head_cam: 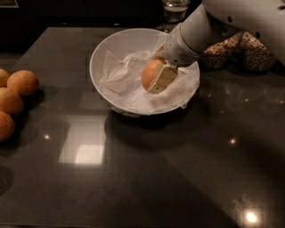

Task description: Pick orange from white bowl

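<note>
The white bowl (103,52) stands at the back middle of the dark table, lined with crumpled white paper. The light-orange, egg-shaped orange (149,73) is inside it, right of centre, just above the paper. My gripper (156,75) reaches in from the upper right on a white arm and is shut on the orange. One pale finger (163,79) lies across the fruit's front right side; the other finger is hidden behind the fruit.
Several rounder, darker-orange fruits (18,91) lie at the table's left edge. Glass jars of grains (240,50) stand behind the arm at the back right, and a glass jar (174,10) stands behind the bowl. The table's glossy top (147,169) reflects lamps.
</note>
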`<control>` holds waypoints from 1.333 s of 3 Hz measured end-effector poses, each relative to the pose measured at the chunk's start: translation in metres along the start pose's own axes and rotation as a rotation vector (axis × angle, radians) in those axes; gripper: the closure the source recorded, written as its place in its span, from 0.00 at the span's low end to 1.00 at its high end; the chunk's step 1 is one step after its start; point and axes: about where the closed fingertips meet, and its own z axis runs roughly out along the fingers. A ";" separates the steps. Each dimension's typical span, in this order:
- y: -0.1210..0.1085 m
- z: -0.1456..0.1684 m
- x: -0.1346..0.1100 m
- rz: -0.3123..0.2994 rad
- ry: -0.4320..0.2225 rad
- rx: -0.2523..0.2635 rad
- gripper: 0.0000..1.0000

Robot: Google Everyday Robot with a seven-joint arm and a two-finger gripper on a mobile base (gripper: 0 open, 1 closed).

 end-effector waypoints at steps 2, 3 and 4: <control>0.002 -0.046 -0.020 -0.035 -0.076 0.040 1.00; 0.003 -0.072 -0.032 -0.063 -0.106 0.073 1.00; 0.003 -0.072 -0.032 -0.063 -0.106 0.074 1.00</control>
